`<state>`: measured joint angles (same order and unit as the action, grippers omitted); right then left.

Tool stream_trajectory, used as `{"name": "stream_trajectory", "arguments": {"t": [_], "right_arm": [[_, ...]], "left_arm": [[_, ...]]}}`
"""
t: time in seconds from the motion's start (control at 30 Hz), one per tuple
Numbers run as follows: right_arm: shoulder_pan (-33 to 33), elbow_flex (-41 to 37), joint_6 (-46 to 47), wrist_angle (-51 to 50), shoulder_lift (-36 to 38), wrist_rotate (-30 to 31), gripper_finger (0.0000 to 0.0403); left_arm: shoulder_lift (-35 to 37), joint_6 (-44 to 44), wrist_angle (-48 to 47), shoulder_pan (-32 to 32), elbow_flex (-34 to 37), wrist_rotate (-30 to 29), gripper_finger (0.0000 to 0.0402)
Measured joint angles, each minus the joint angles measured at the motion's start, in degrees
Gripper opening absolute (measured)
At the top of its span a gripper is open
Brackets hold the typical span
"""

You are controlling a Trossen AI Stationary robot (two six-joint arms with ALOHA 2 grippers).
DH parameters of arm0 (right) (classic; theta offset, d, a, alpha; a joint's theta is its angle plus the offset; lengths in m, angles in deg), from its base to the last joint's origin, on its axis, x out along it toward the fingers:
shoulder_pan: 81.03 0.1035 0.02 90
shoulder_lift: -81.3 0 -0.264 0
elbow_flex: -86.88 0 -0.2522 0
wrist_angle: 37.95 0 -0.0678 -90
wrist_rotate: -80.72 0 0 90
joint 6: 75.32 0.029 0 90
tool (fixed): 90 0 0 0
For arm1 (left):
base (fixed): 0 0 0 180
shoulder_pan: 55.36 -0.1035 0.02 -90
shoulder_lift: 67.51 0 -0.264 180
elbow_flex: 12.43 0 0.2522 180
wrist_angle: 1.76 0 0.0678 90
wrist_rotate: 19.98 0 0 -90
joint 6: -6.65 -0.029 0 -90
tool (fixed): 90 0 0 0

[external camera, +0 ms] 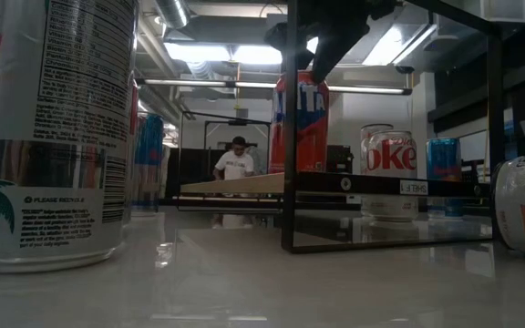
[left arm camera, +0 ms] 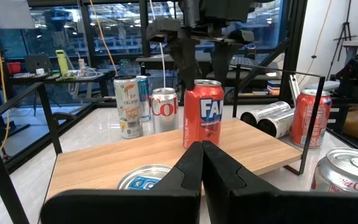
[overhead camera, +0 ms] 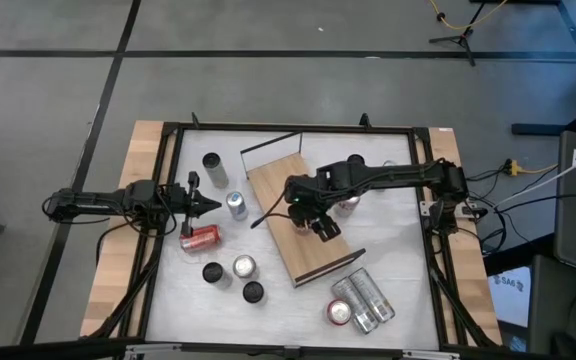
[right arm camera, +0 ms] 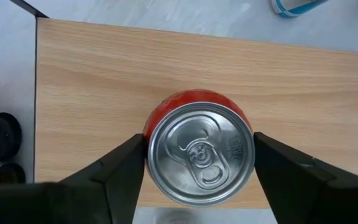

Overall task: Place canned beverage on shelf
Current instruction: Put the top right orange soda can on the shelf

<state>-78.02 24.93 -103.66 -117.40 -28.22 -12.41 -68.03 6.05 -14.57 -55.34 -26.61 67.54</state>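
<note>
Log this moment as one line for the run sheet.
stage: releasing | right gripper: jaws flank upright red can, touching its sides | can: standing on shelf | left gripper: shut, empty, waiting beside shelf

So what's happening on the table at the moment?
The right gripper is over the shelf, its fingers either side of an upright red can standing on the board. Both fingers touch the can, but with it standing on the board it looks like a release rather than a firm hold. The left gripper waits shut off to the side, near a red can lying on the table.
</note>
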Motion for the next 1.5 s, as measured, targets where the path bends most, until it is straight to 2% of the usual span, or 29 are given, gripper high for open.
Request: {"name": "stream_trajectory", "arguments": {"t": [0.23, 1.5], "right_arm": [[-0.04, -0.02, -0.05, 0.09, -0.06, 0.04, 0.0288], [-0.04, -0.02, -0.07, 1.36, -0.06, 0.61, 0.0289]], "left_arm": [[0.00, 0.00, 0.00, 0.00, 0.00, 0.00, 0.0000], [0.02, 0.00, 0.00, 0.01, 0.00, 0.02, 0.0000]]}}
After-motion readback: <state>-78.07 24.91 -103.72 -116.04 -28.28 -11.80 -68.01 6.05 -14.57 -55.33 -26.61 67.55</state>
